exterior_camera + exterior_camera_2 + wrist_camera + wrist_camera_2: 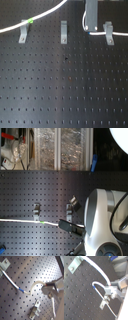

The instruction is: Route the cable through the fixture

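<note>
While clamped on thin white flexible cable [37, 283], metal gripper [47, 289] hovers over black perforated bench [65, 90]. Green band [30, 21] sits beside leftmost grey bracket [23, 34] in first exterior view.

The cable [45, 15] runs off the first exterior view's left edge (far end unseen).

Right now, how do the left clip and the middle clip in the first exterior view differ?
In the first exterior view, the left clip has the cable lying across its top, with the green band right there; the middle clip has no cable on it, the cable running up off the view's top edge. Both are small grey upright brackets standing on the black perforated board.
</note>
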You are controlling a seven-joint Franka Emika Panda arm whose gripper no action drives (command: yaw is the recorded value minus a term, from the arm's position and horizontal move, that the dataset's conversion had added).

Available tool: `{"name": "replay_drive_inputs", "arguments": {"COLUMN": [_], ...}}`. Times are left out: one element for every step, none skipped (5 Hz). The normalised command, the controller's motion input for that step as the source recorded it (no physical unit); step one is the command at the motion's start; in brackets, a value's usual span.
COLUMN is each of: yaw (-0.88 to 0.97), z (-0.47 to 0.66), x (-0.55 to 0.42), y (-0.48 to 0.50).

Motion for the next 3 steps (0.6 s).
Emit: {"name": "replay_drive_inputs", "arguments": {"yaw": [0.00, 0.00, -0.09], "z": [0.00, 0.04, 0.30], "x": [0.004, -0.141, -0.042], "y": [0.041, 0.143, 0.195]}}
